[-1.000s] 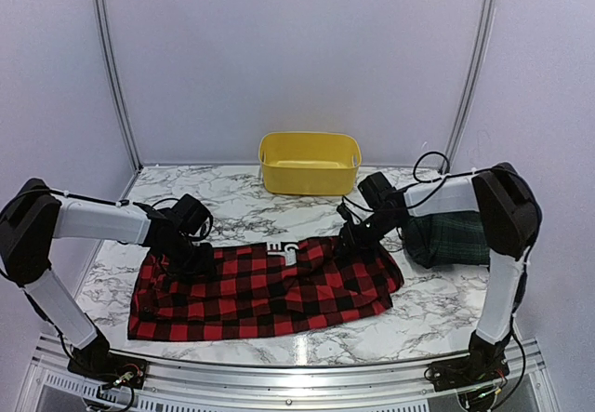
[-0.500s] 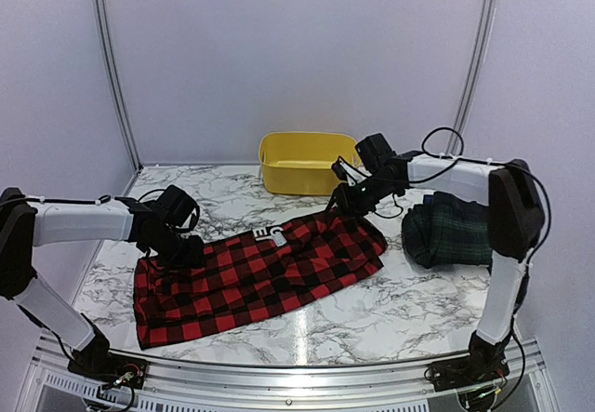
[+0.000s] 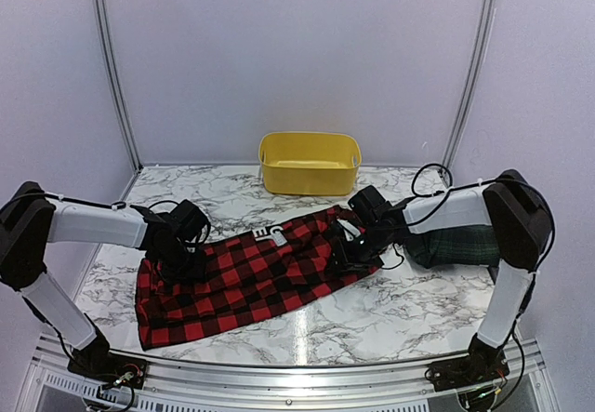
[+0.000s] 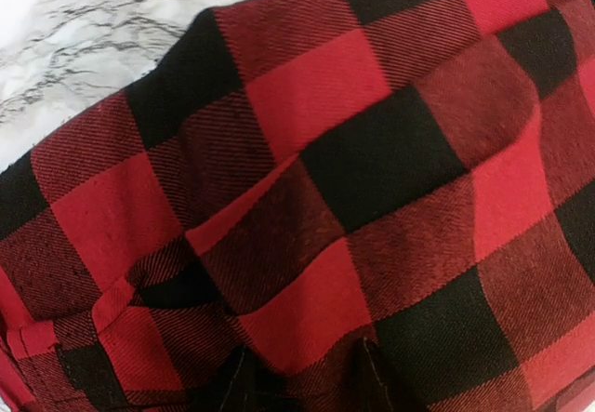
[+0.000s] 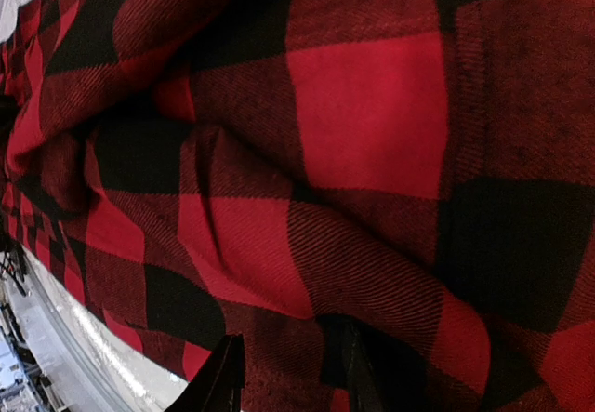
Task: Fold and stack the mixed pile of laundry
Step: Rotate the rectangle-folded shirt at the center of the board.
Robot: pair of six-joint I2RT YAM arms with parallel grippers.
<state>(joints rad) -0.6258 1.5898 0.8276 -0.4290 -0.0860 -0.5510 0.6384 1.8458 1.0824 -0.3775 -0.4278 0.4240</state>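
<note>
- Cloth first: the red-and-black checked garment (image 3: pixel 260 277) lies spread on the marble table (image 3: pixel 409 310). It slants from near left up to far right, with its white label (image 3: pixel 277 235) on the far edge.
- The left gripper (image 4: pixel 302 389) sits on the cloth's left part and the right gripper (image 5: pixel 284 379) on its right end. On each, the jaws stand part open with a ridge of checked fabric between the fingertips, but neither looks to have a pinch of it yet.
- The dark green-navy tartan garment (image 3: pixel 460 245) lies bundled at the right under the right arm, just beside the red one's end. The yellow tub (image 3: pixel 309 163) stands far centre. I see no plain navy piece.
- To my eye the step is squaring the cloth for a fold. Both arms should pinch it, then pull apart evenly to take out the slant and the wrinkles around the pinches.
- Keep the right end off the tartan bundle, or it may get dragged along.
- Lift only a little, since a thin pinch can slip.
</note>
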